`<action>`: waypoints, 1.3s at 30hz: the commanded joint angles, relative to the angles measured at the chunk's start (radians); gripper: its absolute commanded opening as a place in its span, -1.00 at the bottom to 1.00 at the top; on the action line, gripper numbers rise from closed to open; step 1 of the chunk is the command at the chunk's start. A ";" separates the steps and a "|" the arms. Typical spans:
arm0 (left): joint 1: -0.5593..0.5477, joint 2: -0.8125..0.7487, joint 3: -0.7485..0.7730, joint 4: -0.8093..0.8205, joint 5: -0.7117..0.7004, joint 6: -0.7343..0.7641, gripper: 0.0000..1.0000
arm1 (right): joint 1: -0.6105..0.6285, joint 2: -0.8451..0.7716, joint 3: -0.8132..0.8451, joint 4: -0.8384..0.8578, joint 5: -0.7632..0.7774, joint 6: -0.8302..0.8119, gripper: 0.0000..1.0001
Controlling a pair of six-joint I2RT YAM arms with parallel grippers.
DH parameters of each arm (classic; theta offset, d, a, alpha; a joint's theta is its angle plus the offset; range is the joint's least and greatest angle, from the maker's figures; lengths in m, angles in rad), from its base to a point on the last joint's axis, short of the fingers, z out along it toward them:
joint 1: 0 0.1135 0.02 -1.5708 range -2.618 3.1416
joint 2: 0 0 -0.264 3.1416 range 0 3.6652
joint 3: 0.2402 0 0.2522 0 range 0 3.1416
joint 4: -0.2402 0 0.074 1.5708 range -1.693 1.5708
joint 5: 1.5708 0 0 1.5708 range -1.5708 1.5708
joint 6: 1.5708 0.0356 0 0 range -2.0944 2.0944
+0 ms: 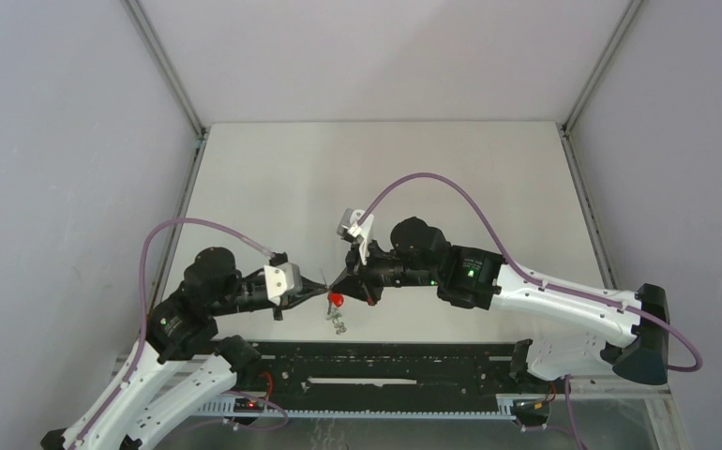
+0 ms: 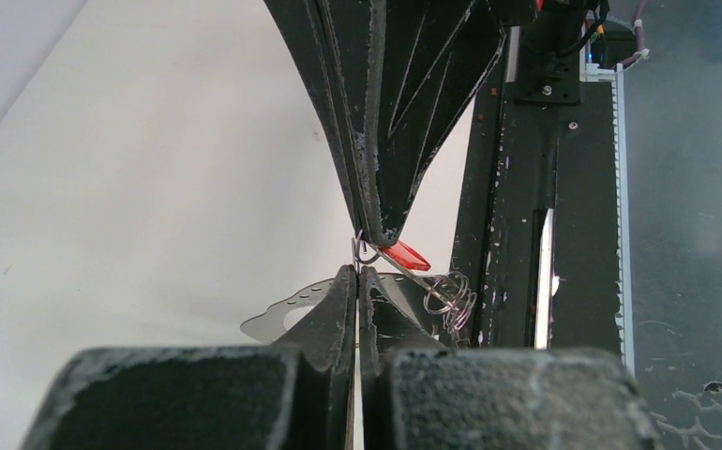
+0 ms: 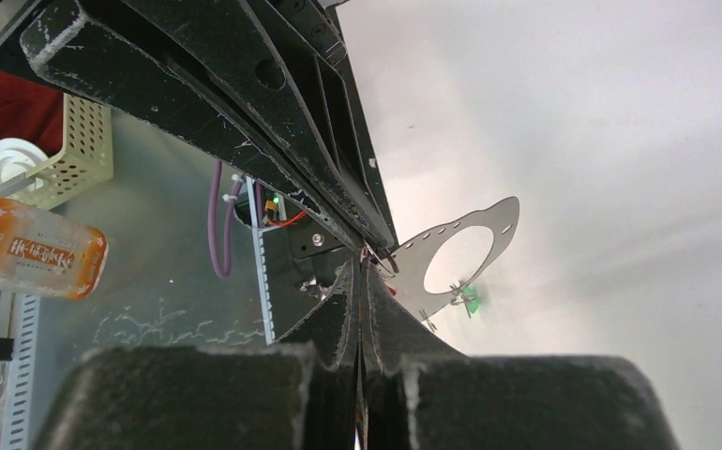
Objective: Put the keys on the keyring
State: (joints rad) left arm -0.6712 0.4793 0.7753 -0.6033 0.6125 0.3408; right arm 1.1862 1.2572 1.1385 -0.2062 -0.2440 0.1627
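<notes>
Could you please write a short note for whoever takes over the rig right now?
Left gripper: fingers shut. Right gripper: fingers shut, tip to tip with the left.
The thin grey chain-like keyring hangs at the tips; which gripper holds it I cannot tell.
The silver key with red plastic head hangs with it, apparently threaded.
The silver key with green plastic head is blurred, its state unclear.
Left: check red, thread green.

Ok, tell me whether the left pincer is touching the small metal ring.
Touching. The left wrist view shows the small metal ring running straight into the tips of the shut left pincer, with no gap.
</notes>
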 commanded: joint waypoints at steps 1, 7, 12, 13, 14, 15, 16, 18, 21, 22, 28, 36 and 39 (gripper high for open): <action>-0.006 -0.003 -0.001 0.044 0.010 0.017 -0.99 | 0.009 0.002 0.039 0.016 0.023 0.006 -1.00; -0.006 -0.007 -0.001 0.044 0.008 0.021 -0.99 | 0.005 0.007 0.039 0.007 0.045 0.015 -1.00; -0.006 -0.011 -0.001 0.043 0.003 0.028 -0.99 | -0.002 0.008 0.038 0.003 0.054 0.031 -1.00; -0.006 -0.012 -0.001 0.043 0.003 0.029 -0.99 | -0.003 0.008 0.038 0.002 0.054 0.034 -1.00; -0.006 -0.012 -0.001 0.043 0.002 0.029 -0.99 | -0.003 0.008 0.039 0.001 0.052 0.035 -1.00; -0.006 -0.013 -0.001 0.043 0.003 0.029 -0.99 | -0.005 0.008 0.038 0.000 0.051 0.035 -1.00; -0.006 -0.013 -0.001 0.043 0.003 0.028 -0.99 | -0.005 0.009 0.039 -0.001 0.050 0.037 -1.00; -0.007 -0.014 -0.001 0.043 0.004 0.028 -0.99 | -0.007 0.010 0.038 -0.004 0.049 0.039 -1.00; -0.006 -0.014 0.001 0.043 0.006 0.027 -0.99 | -0.013 0.012 0.038 -0.008 0.044 0.044 -1.00; -0.007 -0.016 0.000 0.043 0.006 0.027 -0.99 | -0.016 0.014 0.039 -0.009 0.042 0.047 -1.00; -0.007 -0.017 0.003 0.043 0.012 0.026 -0.99 | -0.049 0.025 0.038 -0.018 -0.016 0.076 -1.00; -0.005 -0.023 0.007 0.045 0.013 0.026 -0.99 | -0.066 0.032 0.036 -0.021 -0.049 0.085 -1.00; -0.006 -0.023 0.007 0.045 0.015 0.024 -0.99 | -0.076 0.023 0.025 -0.011 -0.065 0.093 -1.00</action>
State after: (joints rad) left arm -0.6712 0.4683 0.7753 -0.6121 0.6041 0.3500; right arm 1.1297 1.2816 1.1385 -0.2272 -0.2916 0.2337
